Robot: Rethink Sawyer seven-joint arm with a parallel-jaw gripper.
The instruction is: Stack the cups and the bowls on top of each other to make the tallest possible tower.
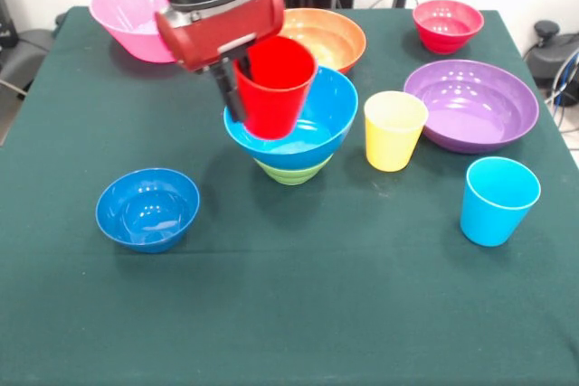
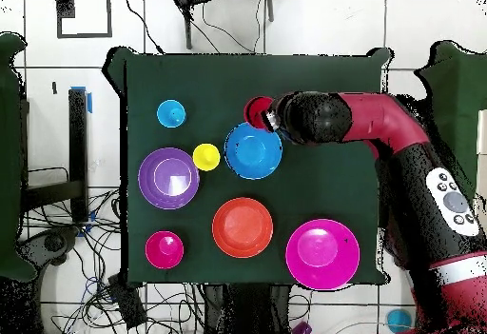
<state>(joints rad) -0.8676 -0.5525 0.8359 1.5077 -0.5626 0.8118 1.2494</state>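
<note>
Front view, nearest first: the small blue bowl [image 1: 147, 209] sits mouth up and empty at the left, and the sky-blue cup [image 1: 498, 200] stands upright and empty at the right, well apart from it. Behind them, mid-table, the green bowl [image 1: 293, 170] holds the large blue bowl [image 1: 312, 124] nested in it, both mouths up. The yellow cup [image 1: 394, 130] stands upright just right of that pair, empty. The gripper [image 1: 237, 80] is clamped on the near-left wall of the red cup [image 1: 274, 86], one finger outside and one inside the rim; the cup is held just in front of the large blue bowl, mouth up, its long axis tipped slightly. Farther back lie the purple bowl [image 1: 471, 104], orange bowl [image 1: 327, 37], pink bowl [image 1: 132, 16] and red bowl [image 1: 447, 24], all empty.
</note>
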